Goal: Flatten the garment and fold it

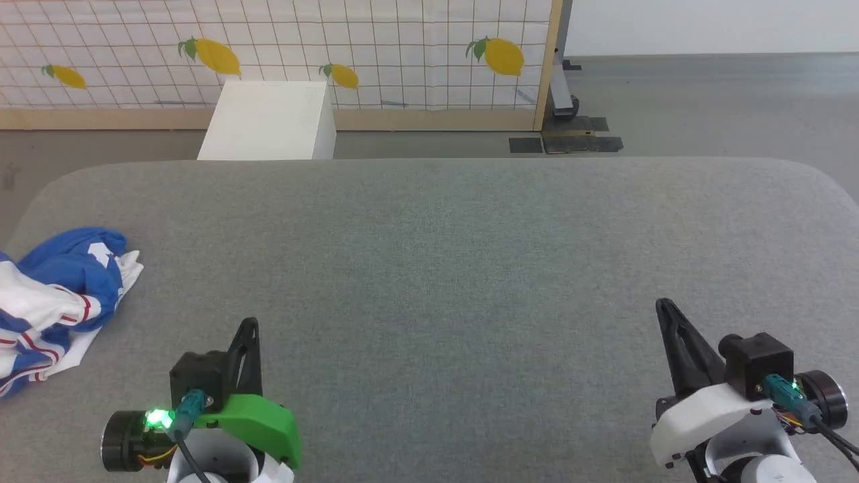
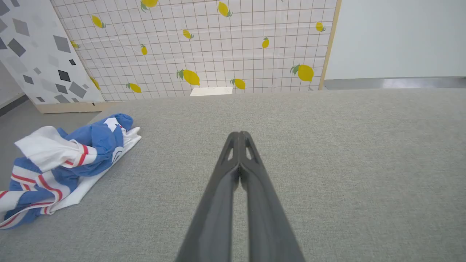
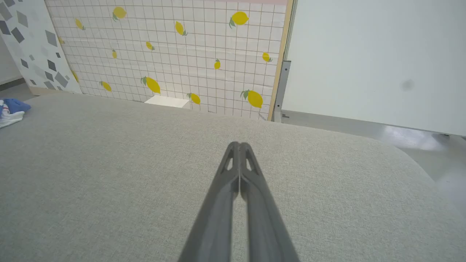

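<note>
As far as can be judged, nothing of the task is done yet. The royal-blue jersey T-shirt (image 1: 60, 295), with white sleeves edged in red stripes, lies crumpled in a heap at the edge of the grey fabric-covered surface (image 1: 436, 255). It is well off to the left of the left tool (image 1: 249, 327) and slightly ahead of it, and far across from the right tool (image 1: 664, 307). Both tools have their long dark fingers pressed together, tips meeting, and hold nothing. Each points across bare surface, apart from the cloth. Everything is left to do: reach the T-shirt, draw it toward the middle, spread it flat, smooth the sleeves, then fold it.
</note>
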Robot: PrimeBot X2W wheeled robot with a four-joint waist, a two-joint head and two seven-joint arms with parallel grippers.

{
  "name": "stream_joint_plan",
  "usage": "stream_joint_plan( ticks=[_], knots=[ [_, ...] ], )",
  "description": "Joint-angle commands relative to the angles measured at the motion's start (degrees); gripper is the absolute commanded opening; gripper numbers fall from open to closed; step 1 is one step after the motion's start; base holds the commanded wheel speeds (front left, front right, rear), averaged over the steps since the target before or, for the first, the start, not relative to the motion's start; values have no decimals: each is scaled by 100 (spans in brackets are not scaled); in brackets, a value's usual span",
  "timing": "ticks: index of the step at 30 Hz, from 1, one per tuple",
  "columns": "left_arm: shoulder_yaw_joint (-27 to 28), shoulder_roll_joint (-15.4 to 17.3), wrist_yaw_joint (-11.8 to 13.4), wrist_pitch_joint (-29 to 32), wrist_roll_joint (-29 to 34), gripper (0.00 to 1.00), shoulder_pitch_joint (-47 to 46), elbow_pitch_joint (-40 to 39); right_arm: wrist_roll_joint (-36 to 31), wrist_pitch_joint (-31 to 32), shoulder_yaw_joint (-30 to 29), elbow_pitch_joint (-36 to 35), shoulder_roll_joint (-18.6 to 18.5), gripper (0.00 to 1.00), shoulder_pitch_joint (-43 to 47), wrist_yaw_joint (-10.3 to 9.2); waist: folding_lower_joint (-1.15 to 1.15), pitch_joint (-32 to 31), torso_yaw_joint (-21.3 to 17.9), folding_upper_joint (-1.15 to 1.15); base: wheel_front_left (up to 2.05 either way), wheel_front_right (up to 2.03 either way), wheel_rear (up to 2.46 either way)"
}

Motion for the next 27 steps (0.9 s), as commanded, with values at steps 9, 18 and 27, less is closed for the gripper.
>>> stream_joint_plan(
  ticks=[9, 18, 27],
  knots=[
    [2, -26, 39, 8, 73, 0, -95, -16, -38, -1, 8, -34, 10, 0, -91, -10, 0, 0, 0, 0, 0, 0, 0],
    [2, -26, 39, 8, 73, 0, -95, -16, -38, -1, 8, -34, 10, 0, -91, -10, 0, 0, 0, 0, 0, 0, 0],
    [-24, 0, 63, -84, -56, 100, -2, -2, 105, -85, -60, -23, 0, 100, 6, 0, 0, 8, -1, 0, 0, 0, 0]
  ],
)
